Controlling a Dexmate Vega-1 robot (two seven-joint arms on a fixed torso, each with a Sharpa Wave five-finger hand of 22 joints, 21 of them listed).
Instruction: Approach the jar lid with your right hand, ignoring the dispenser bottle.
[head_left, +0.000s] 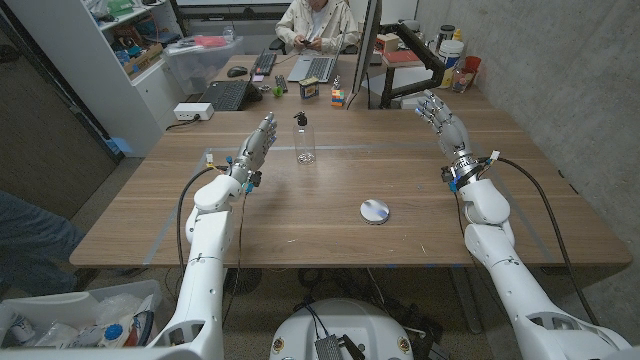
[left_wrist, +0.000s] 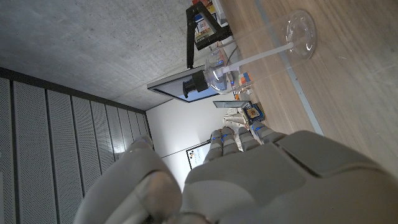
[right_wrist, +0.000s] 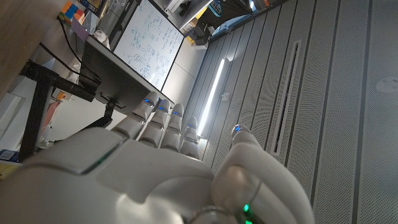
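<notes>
A round silver jar lid (head_left: 376, 211) lies on the wooden table (head_left: 300, 220), right of the middle. A clear dispenser bottle (head_left: 305, 140) with a black pump top stands further back near the centre, and its base and thin tube show as the dispenser bottle (left_wrist: 298, 28) in the left wrist view. My right hand (head_left: 442, 118) is raised at the far right, fingers partly bent and apart, holding nothing, well behind and to the right of the lid. My left hand (head_left: 258, 143) is raised too, open, left of the bottle. Pale hand backs show: left hand (left_wrist: 261, 180), right hand (right_wrist: 137, 168).
A person sits behind the table's far edge at laptops (head_left: 318, 68) and a keyboard (head_left: 226, 95). A colourful cube (head_left: 338, 97) sits at the back. Cups and containers (head_left: 455, 55) crowd the back right, beside a black monitor arm (head_left: 420, 55). A shelf (head_left: 130, 40) stands at the left.
</notes>
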